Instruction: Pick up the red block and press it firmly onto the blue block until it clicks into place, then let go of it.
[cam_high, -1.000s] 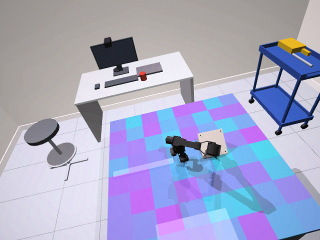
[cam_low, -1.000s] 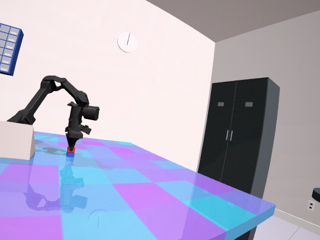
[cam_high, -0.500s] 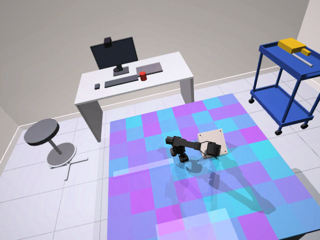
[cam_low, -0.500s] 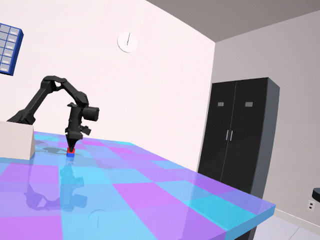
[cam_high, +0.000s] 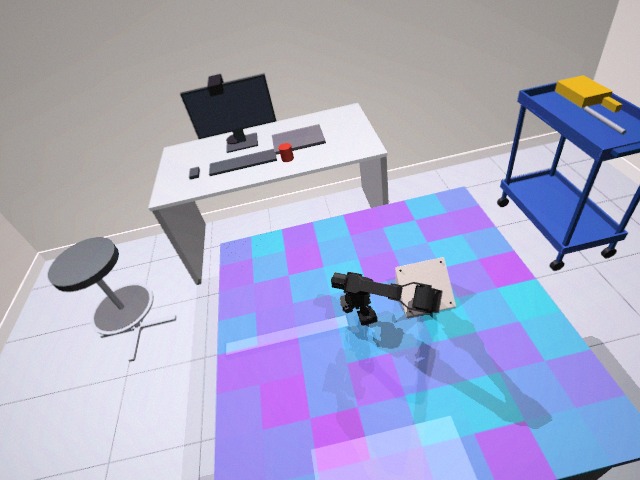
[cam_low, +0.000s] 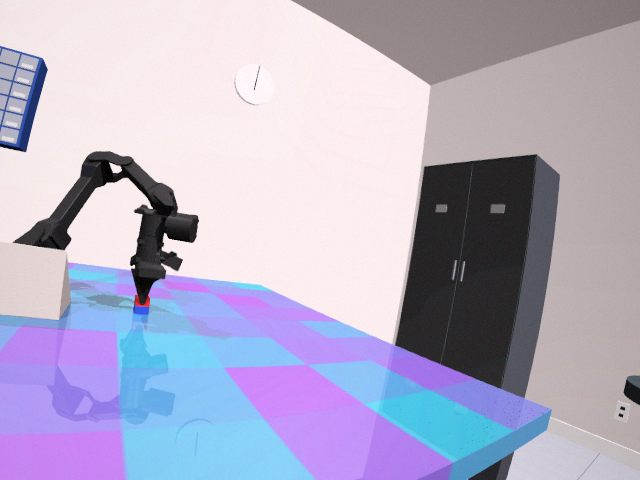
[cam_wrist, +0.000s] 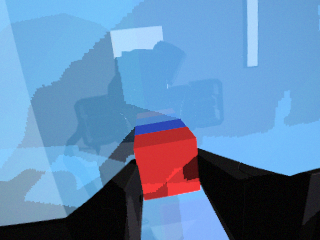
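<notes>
Pinching the red block (cam_low: 137, 299) (cam_wrist: 167, 167) between its fingers, the tool (cam_low: 142, 301) (cam_wrist: 166, 160) points down over the table (cam_high: 330, 361) (cam_low: 263, 382); the red block sits on top of the blue block (cam_low: 141, 310) (cam_wrist: 160, 126), which rests on the tabletop.

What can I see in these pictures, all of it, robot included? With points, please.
red block (cam_low: 138, 299) (cam_wrist: 167, 167): one, red, on the blue block
blue block (cam_low: 141, 311) (cam_wrist: 160, 126): one, blue, under the red block
table (cam_high: 284, 403) (cam_low: 289, 392): one, multicoloured checks, under the robot
desk (cam_high: 341, 147): one, white, by the wall
monitor (cam_high: 232, 105), keyboard (cam_high: 242, 162): one each, dark, on the desk
mug (cam_high: 285, 153): one, red, on the desk
stool (cam_high: 85, 263): one, dark grey, beside the desk
cart (cam_high: 584, 232): one, blue, opposite side
clock (cam_low: 248, 85): one, white, wall
cabinet (cam_low: 449, 237): one, black, corner
arm (cam_high: 379, 289) (cam_low: 74, 198): one, black, on a beige base
gripper (cam_low: 142, 301) (cam_wrist: 166, 160): one, black, around the red block
</notes>
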